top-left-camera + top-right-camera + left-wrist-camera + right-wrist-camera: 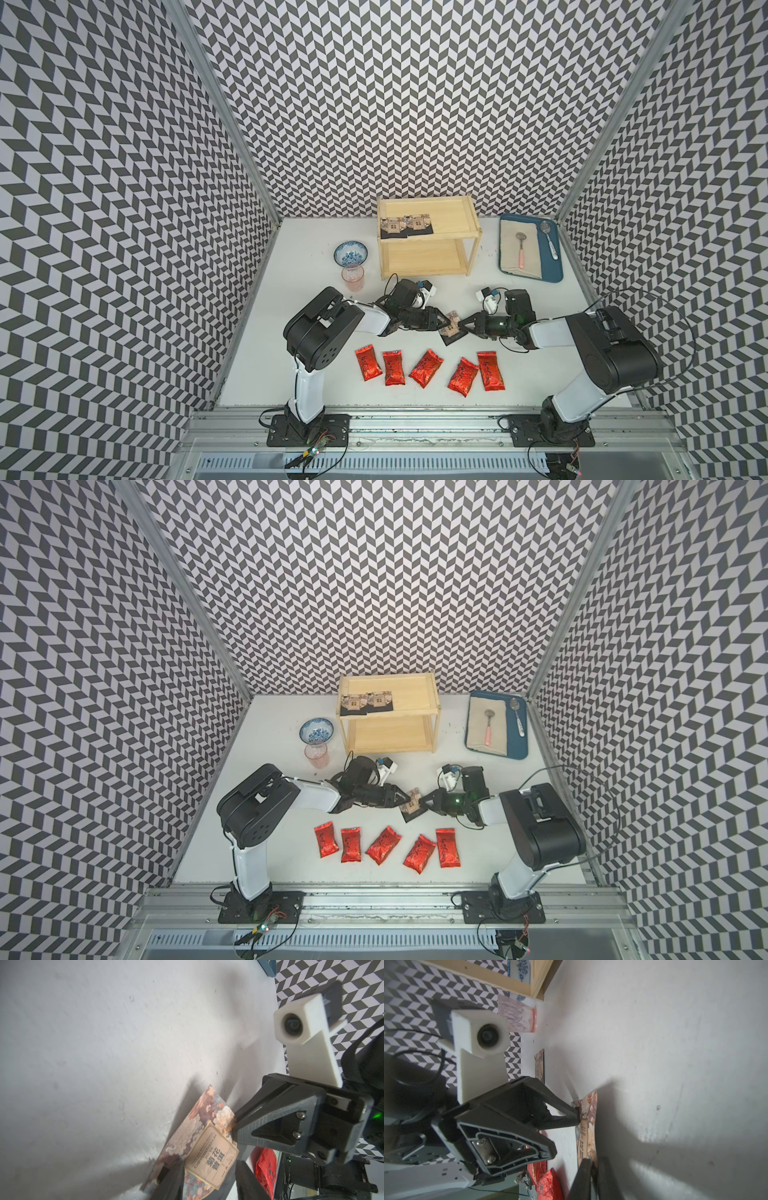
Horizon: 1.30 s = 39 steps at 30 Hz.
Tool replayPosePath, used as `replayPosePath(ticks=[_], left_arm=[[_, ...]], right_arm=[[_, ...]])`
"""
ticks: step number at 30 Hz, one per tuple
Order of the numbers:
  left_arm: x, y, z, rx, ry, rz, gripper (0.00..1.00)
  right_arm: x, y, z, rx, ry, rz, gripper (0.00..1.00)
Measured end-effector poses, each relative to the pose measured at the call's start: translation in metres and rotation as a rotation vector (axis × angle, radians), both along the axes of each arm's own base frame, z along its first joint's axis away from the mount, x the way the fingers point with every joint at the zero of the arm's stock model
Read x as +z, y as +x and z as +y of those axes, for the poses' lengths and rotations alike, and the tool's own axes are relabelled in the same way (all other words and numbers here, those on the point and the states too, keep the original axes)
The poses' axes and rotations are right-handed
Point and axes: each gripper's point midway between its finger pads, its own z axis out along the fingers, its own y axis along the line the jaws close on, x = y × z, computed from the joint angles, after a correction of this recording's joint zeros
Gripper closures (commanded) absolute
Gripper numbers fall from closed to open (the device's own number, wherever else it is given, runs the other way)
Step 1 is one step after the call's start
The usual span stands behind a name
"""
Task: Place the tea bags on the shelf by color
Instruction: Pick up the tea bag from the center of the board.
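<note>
A blue-and-white patterned bowl (351,253) sits at the left of the white surface (453,286). A ribbed pink glass (353,277) stands just in front of it.

Next along is the shelf (436,237), made of pale wood: two rimmed flat boards on thin corner posts, backed close to the chevron wall. Two flat black tea bags lie at the left end of its top board, one (392,226) overlapping the next (419,223), beige prints facing up. The rest of that board and the lower board show bare wood.

In front of the shelf the two arms meet tip to tip. The left gripper (444,322) has its jaws partway apart, with fingers (170,1180) open around a black tea bag (207,1147). This bag is a flat square with a floral print and a beige label, and it is held tilted off the surface. The right gripper (462,325) has its jaws pinched tight on one edge of the same bag. A second black tea bag (539,1064) lies flat on the surface to the left, under the left arm.

Five red tea bags lie in a loose row nearer the front rail (368,362) (393,368) (426,368) (462,377) (491,371). They are shiny, crinkled foil pillows with dark script. A band of bare surface separates them from the arms.

At the far right a round-cornered blue tray (552,266) lies close to the wall. It carries a beige cloth (528,262), a pink-handled spoon (520,249) and a white-handled spoon (548,241). A strip of bare surface runs between the shelf and the tray.
</note>
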Motion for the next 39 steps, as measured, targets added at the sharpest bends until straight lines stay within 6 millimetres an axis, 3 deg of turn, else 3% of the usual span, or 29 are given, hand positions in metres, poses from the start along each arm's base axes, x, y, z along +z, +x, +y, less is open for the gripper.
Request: replayPosePath(ticks=[8, 11, 17, 20, 25, 30, 33, 39], left_arm=[[0.010, 0.003, 0.008, 0.036, 0.021, -0.023, 0.48], [0.046, 0.009, 0.019, 0.085, 0.007, -0.093, 0.46], [0.151, 0.030, 0.053, 0.229, -0.094, -0.308, 0.41], [0.174, 0.033, 0.071, 0.282, -0.105, -0.356, 0.39], [0.172, 0.031, 0.089, 0.318, -0.070, -0.358, 0.38], [0.164, 0.032, 0.096, 0.329, -0.040, -0.344, 0.37], [0.161, 0.033, 0.097, 0.327, -0.030, -0.343, 0.36], [0.144, 0.037, 0.102, 0.326, 0.015, -0.322, 0.26]], right_arm=[[0.007, 0.000, 0.000, -0.012, 0.018, -0.001, 1.00], [0.025, 0.003, -0.004, -0.034, 0.031, -0.045, 1.00], [0.080, 0.011, -0.017, -0.096, 0.061, -0.192, 1.00], [0.106, 0.010, -0.022, -0.118, 0.071, -0.253, 1.00], [0.160, 0.025, -0.022, -0.141, 0.107, -0.340, 1.00], [0.234, 0.062, -0.019, -0.164, 0.150, -0.474, 1.00], [0.265, 0.091, -0.017, -0.179, 0.173, -0.531, 1.00], [0.270, 0.149, -0.011, -0.213, 0.180, -0.514, 1.00]])
